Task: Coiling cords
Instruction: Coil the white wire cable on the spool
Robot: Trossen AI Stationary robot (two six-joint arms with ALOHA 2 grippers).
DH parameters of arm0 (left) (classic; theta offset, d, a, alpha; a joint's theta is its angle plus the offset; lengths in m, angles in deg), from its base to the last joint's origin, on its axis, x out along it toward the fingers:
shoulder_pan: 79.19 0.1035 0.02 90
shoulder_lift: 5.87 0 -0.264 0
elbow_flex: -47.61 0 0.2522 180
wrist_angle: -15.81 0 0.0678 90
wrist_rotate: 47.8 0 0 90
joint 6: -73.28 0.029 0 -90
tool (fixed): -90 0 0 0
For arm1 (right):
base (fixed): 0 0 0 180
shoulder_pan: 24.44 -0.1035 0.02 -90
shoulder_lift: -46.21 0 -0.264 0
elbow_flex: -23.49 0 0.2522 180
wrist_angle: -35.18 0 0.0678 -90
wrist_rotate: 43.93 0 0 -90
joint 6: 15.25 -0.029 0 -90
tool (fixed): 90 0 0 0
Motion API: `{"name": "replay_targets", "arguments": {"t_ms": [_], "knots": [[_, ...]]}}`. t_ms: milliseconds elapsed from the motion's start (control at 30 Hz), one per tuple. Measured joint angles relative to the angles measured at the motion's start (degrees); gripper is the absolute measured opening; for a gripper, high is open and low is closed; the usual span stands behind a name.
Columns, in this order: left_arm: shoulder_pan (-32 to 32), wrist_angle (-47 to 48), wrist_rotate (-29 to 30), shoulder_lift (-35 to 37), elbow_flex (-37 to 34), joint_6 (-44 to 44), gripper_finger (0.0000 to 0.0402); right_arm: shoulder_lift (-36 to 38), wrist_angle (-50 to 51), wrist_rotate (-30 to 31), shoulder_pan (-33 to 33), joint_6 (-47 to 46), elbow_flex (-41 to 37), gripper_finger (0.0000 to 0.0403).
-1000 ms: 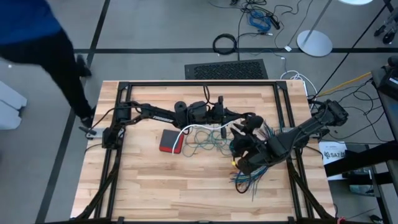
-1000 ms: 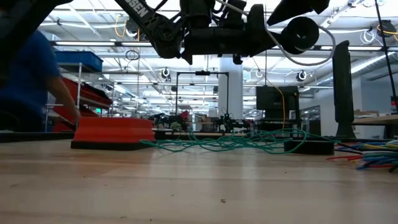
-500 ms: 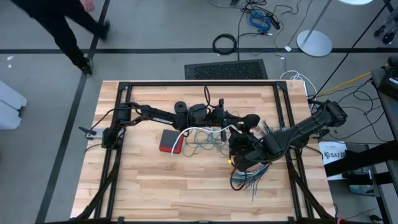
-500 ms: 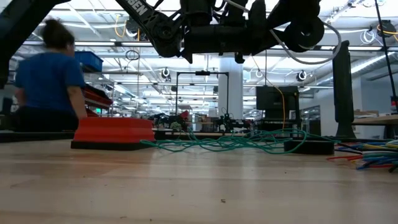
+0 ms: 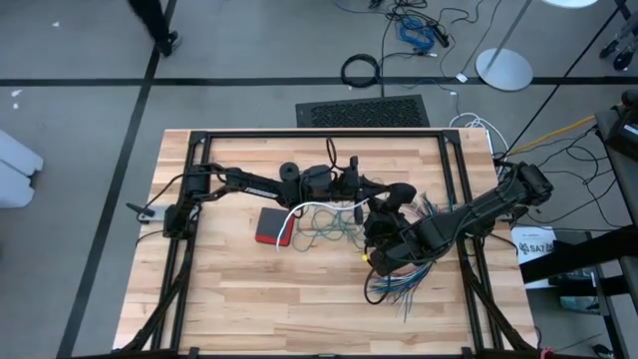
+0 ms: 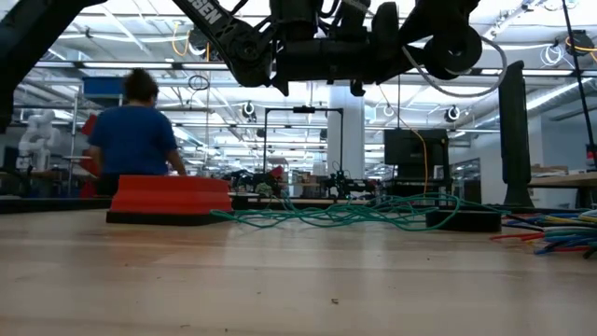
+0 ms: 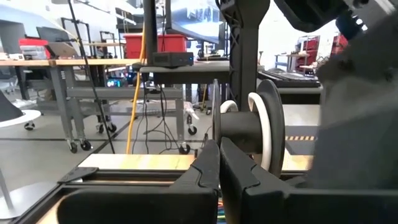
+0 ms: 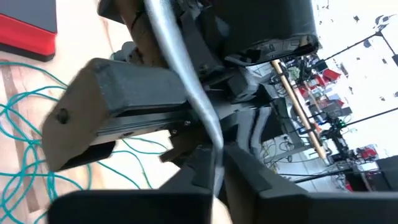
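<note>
The teal-green cord [image 5: 324, 227] lies in loose loops on the table's middle, also showing in the low view [image 6: 345, 213]. The white cord [image 5: 299, 209] arcs from beside the red box up to the two grippers. My left gripper [image 7: 219, 163] is shut and held level above the table, with the round black-and-white piece [image 7: 264, 127] at its tips. My right gripper [image 8: 216, 163] comes from the right, close under the left one [image 5: 391, 191], and is shut on the white cord [image 8: 180, 68]. My left gripper pinches the round piece's thin near disc [image 7: 216, 124] by its rim, between its two fingertips. The fingers come level from the table's left. The piece is lifted clear of the table, its axle pointing across the fingers. My right gripper pinches the white cord [image 8: 213, 144] between its two fingers, close to my left gripper. The fingers lie across the cord. From the hold the cord runs on past my left gripper, lifted clear of the table there.
A red box [image 5: 271, 226] lies left of the teal loops. A fanned bundle of multicoloured wires [image 5: 399, 284] lies under my right arm. A low black block [image 6: 462, 220] sits beside the teal cord. A person stands beyond the table [image 6: 135, 131].
My right gripper has moved a little toward the table's left and far side, closer to my left gripper. The teal cord and the red box have stayed in place. A person has walked across the room behind the table.
</note>
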Motion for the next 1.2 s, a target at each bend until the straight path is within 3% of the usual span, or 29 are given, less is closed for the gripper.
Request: {"name": "replay_targets", "arguments": {"t_ms": [467,867,1200], "knots": [[0.1,0.1,-1.1,0.2,0.0,0.0,0.0000,0.4,-2.8,0.3,-0.9,0.9,0.0,0.0002],[0.4,-3.2,-6.3,0.2,0.2,-6.8,0.0000,4.3,-7.4,1.4,-4.3,0.5,0.0,0.0000],[0.5,-3.7,-9.4,0.0,0.2,-9.1,0.0000,5.6,-17.7,0.0,-3.3,14.1,0.1,0.0000]]}}
